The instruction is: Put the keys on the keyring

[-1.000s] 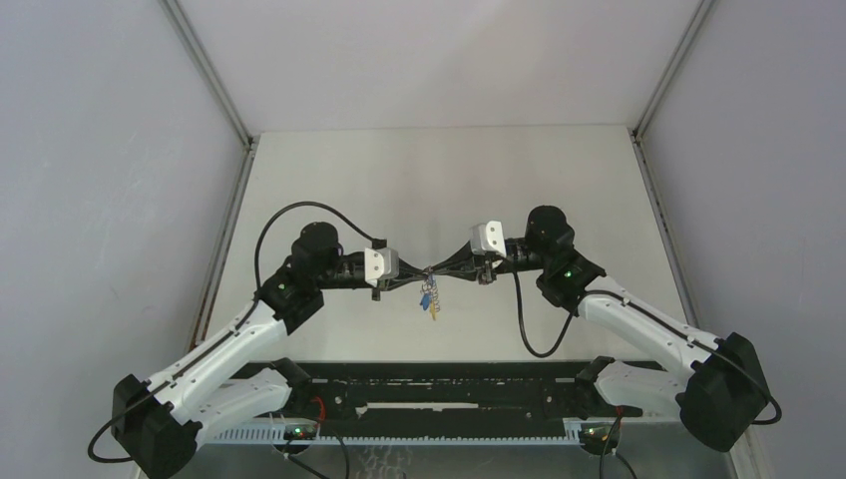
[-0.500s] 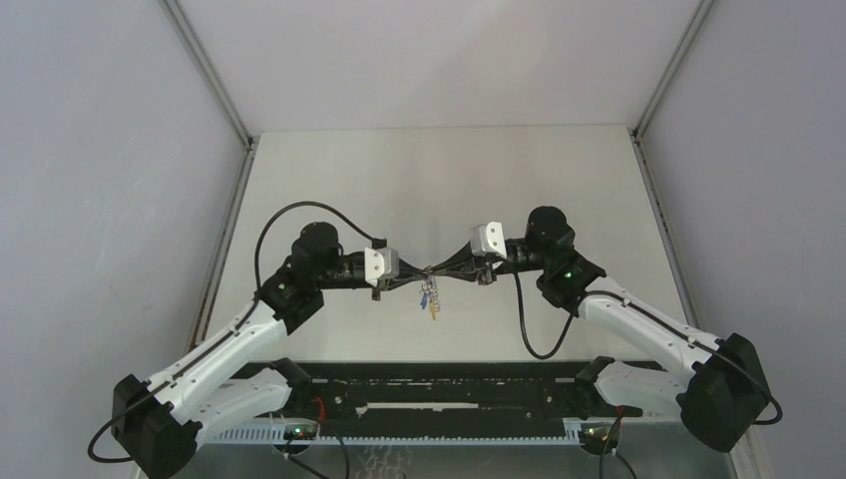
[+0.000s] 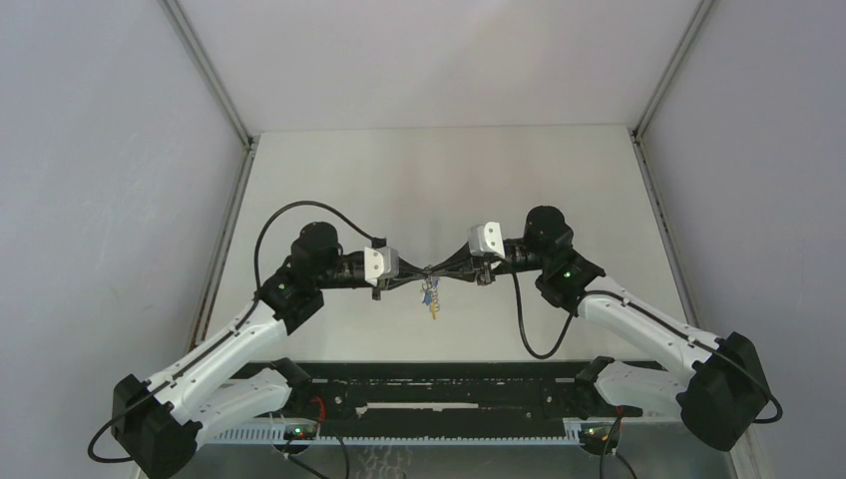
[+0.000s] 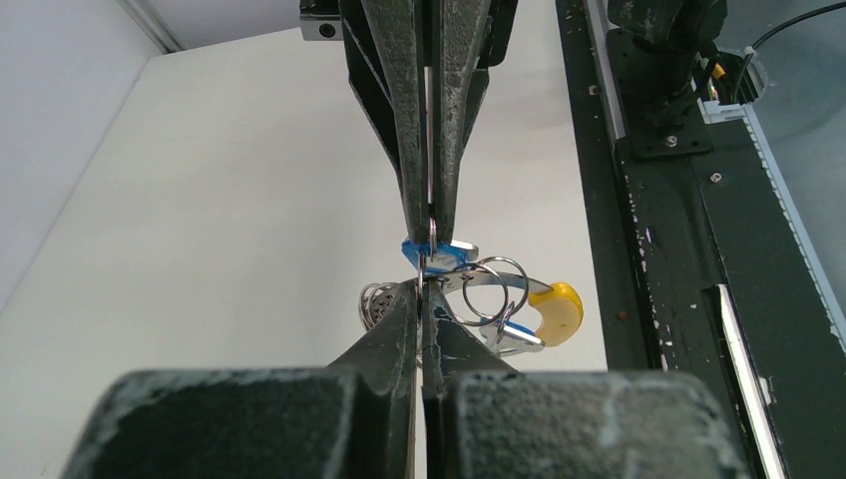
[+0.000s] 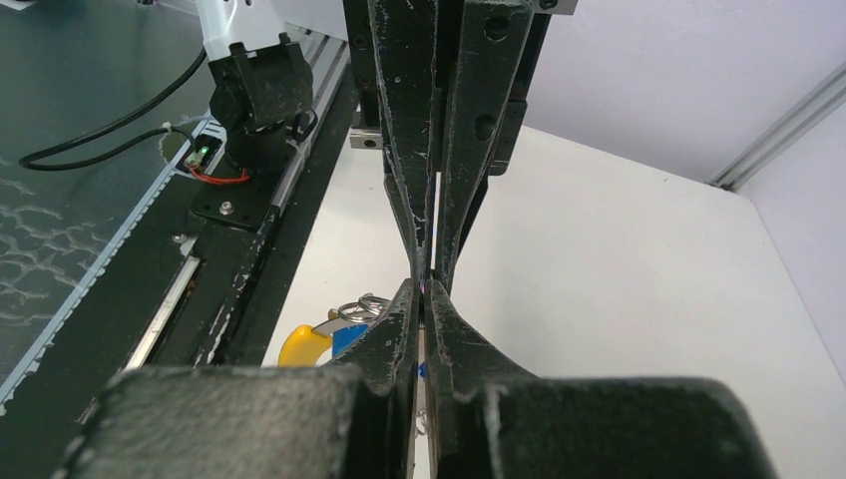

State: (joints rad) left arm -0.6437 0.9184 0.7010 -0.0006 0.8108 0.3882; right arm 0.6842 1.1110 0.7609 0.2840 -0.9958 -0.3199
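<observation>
My left gripper (image 3: pixel 424 273) and right gripper (image 3: pixel 435 269) meet tip to tip above the middle of the table, both shut. In the left wrist view a thin silver ring of the keyring (image 4: pixel 489 289) runs from my left gripper (image 4: pixel 423 286) up into the right arm's fingers (image 4: pixel 454 120). A blue-headed key (image 4: pixel 444 255) sits just under those fingers. The yellow curved section (image 4: pixel 557 307) and a second key (image 4: pixel 511 329) hang to the right. In the right wrist view my right gripper (image 5: pixel 424 287) hides most of the bunch; the yellow part (image 5: pixel 302 344) and a blue key head (image 5: pixel 349 337) peek out left.
The hanging bunch (image 3: pixel 431 297) dangles over the pale tabletop (image 3: pixel 439 190). A black rail (image 3: pixel 449 384) with both arm bases runs along the near edge. Grey walls and metal frame posts (image 3: pixel 214 80) close in the sides and back.
Both arms have stayed still, tips together. The hanging bunch of keys has swung slightly under them.
</observation>
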